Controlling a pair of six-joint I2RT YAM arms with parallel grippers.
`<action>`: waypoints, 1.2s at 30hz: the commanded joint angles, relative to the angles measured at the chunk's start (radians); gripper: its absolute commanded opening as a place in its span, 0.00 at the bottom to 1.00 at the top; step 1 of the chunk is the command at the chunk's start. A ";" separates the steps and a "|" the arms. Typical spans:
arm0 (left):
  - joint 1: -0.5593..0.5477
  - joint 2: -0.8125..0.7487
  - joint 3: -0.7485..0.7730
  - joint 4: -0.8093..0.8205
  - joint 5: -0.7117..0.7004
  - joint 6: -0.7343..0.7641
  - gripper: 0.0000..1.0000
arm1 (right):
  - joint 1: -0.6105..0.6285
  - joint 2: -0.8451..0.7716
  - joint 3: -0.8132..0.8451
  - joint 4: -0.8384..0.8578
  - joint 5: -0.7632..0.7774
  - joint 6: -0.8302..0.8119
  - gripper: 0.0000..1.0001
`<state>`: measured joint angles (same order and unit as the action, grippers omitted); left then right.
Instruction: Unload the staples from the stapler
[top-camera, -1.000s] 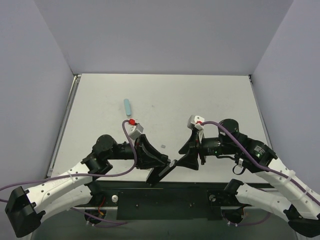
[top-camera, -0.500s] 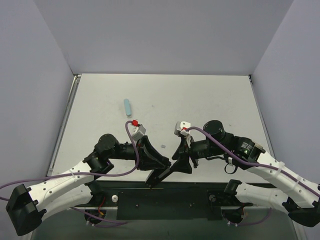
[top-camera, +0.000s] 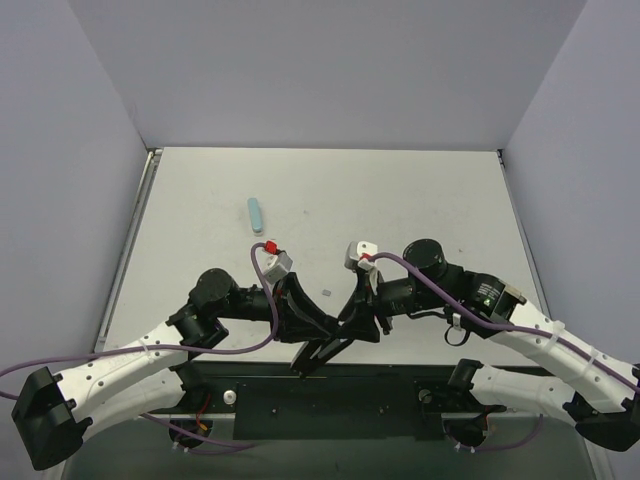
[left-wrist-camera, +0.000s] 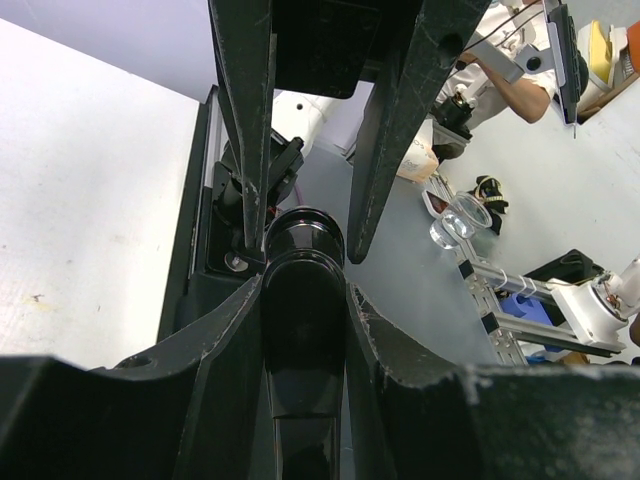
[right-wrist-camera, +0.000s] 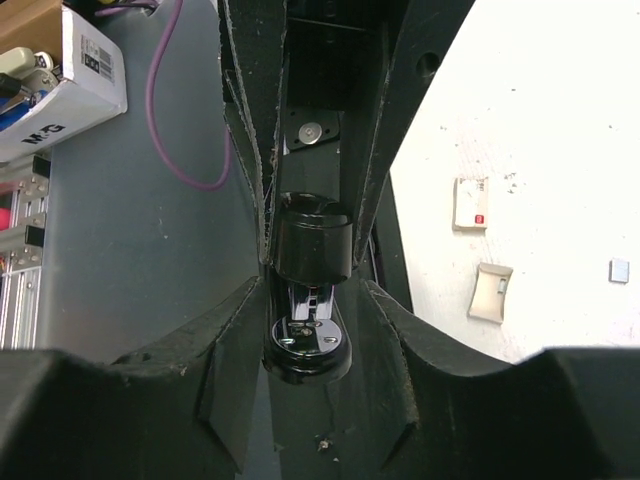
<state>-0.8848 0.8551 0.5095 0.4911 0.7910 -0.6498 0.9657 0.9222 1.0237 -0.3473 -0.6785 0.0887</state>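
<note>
Stapler (top-camera: 330, 345) hangs between the 2 arms over the near edge of the table (top-camera: 420, 200). The left gripper (left-wrist-camera: 304, 300) is clamped on 1 end and the right gripper (right-wrist-camera: 312, 288) is closing around the other. Best to keep the left firm while the right pulls the hinged jaw open straight, without twisting.

Both arms reach inward high over the near table edge, elbows bent outward, and their wrists turn toward each other so the pincers meet tip to tip. The left gripper (top-camera: 322, 338) points right and slightly back toward the bases. Its fingers (left-wrist-camera: 225, 330) are clamped on either flank of the stapler (right-wrist-camera: 312, 250). The right gripper (top-camera: 360, 318) points left and toward the bases, facing it. Its fingers (right-wrist-camera: 240, 330) are closing on both sides of the same piece, just ahead of the left pincer's tips.
</note>
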 joint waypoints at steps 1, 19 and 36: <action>-0.008 -0.010 0.073 0.116 0.008 -0.013 0.00 | 0.016 0.004 -0.010 0.057 -0.038 -0.003 0.36; -0.023 0.012 0.093 0.124 -0.006 -0.008 0.00 | 0.033 -0.019 -0.071 0.083 -0.020 0.009 0.00; -0.049 -0.030 0.115 0.055 -0.078 0.029 0.00 | 0.037 -0.178 -0.289 0.165 0.033 0.127 0.00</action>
<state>-0.9344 0.8787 0.5270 0.4454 0.7589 -0.6136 0.9901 0.7887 0.7902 -0.1551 -0.6727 0.1967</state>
